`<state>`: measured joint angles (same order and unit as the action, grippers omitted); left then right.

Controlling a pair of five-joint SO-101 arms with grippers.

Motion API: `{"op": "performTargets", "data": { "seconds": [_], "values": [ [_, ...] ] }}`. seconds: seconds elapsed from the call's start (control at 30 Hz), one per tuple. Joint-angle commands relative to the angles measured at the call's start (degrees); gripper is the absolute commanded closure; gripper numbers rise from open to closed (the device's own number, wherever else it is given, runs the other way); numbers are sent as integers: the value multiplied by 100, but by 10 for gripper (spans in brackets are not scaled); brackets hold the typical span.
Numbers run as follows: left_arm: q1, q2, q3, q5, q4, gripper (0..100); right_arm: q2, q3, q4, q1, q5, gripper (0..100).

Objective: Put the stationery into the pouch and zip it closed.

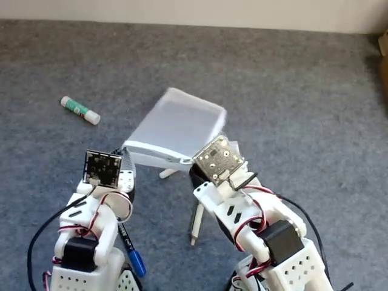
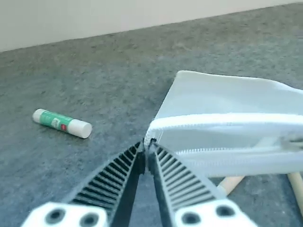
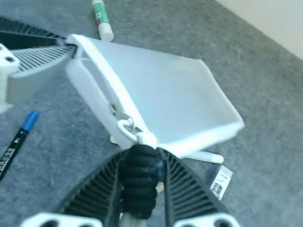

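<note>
- White soft fabric pouch (image 1: 176, 124): mid-table, mouth unzipped.
- Left gripper (image 2: 146, 149): jaws pinched tight on pouch corner.
- Right gripper (image 3: 142, 155): jaws clamped on end of pouch mouth beside zipper pull (image 3: 128, 128).
- Blue-capped black marker (image 1: 131, 250): outside pouch, near left arm.
- Green-and-white glue stick (image 1: 80, 110): outside pouch, well apart.
- Progress, judged: no item entering yet, items and zipping remain.

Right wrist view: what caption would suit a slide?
Right gripper pinches the zipper-pull end of the white pouch while left gripper holds its corner.
</note>
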<state>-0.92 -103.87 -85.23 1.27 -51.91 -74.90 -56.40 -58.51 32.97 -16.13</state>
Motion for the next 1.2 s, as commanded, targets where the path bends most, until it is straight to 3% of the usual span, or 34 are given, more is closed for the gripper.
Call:
{"op": "performTargets", "data": {
  "seconds": [0.0,0.63,0.9,1.17],
  "values": [
    [-321,-66,497,-26,-308,993,-171,101,4,-207,35,995],
    [-330,-66,488,-44,-440,981,-180,215,-57,-365,70,995],
    [4,-57,119,-18,-440,732,-180,919,-945,-338,35,995],
    [382,-40,75,-44,-413,747,-180,1007,-1464,664,-246,995]
  ]
}}
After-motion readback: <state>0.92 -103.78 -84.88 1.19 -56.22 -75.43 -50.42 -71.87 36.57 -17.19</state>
